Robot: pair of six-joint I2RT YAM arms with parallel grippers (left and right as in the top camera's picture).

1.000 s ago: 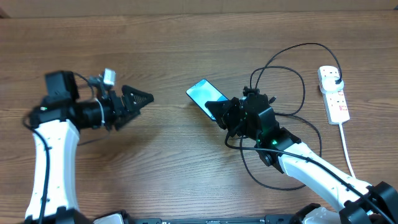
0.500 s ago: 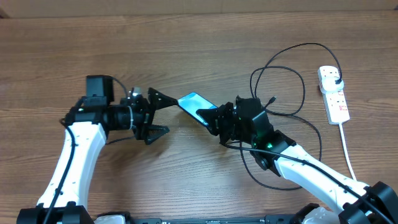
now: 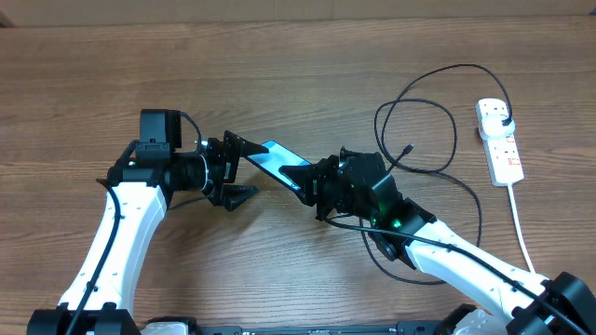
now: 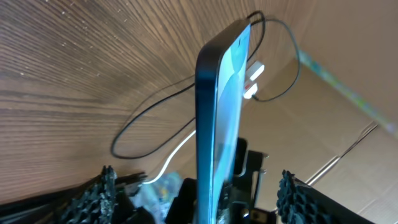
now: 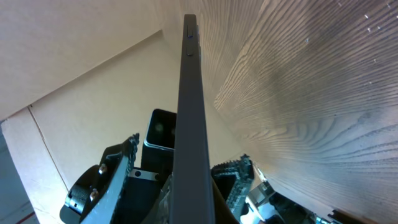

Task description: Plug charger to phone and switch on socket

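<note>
**Phone held tilted above the desk, between the two arms.**
The right end effector clenches one end of the slim, dark-edged slab, whose screen glows light blue. The left end effector gapes, released, facing the free end. Rigid, light and glass-smooth, it is probably slippery and fragile, so it is best pinched across the flat faces. The charger lies apart.
</note>
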